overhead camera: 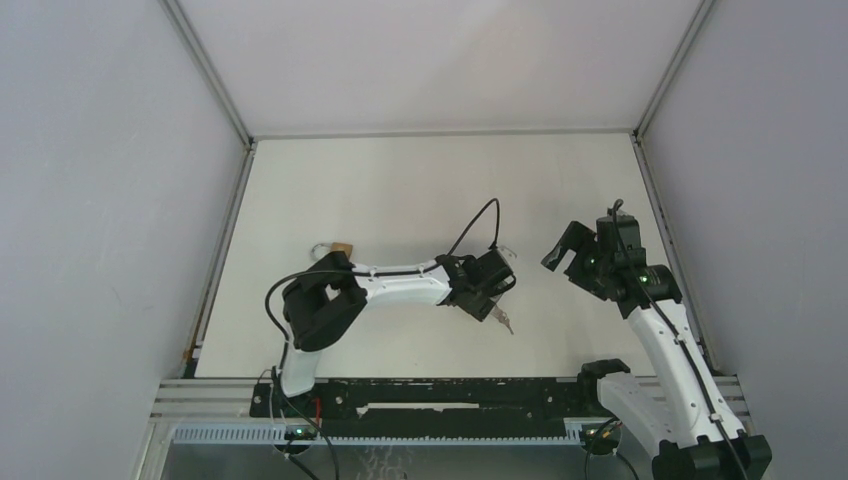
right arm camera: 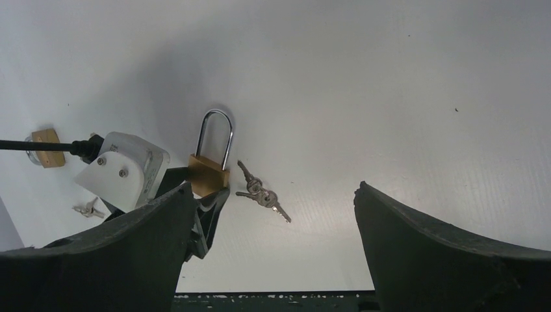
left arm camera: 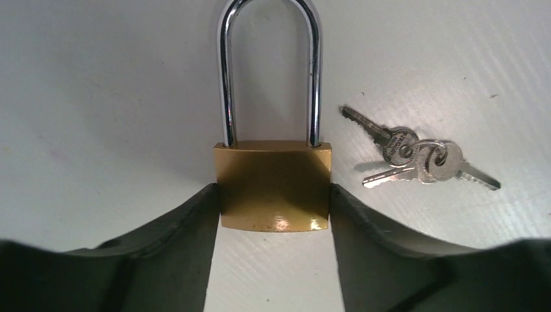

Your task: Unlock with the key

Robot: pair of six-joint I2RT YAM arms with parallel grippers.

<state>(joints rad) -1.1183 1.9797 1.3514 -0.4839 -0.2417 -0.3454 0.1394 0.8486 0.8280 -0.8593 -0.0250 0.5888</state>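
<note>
My left gripper point(left arm camera: 273, 195) pinches the padlock point(left arm camera: 273, 179); the keys point(left arm camera: 416, 156) lie just right of it, slanting toward lower right, before my spread right gripper point(right arm camera: 274, 188).

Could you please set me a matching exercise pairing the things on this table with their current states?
Things: 1 long-shackle padlock; 2 key bunch; 3 right tool; 4 second padlock.
States: a open, holding nothing; b gripped by the left tool; c on the table, away from both tools; d loose beside the gripped lock.
Pairs: 1-b; 2-d; 3-a; 4-c.
</note>
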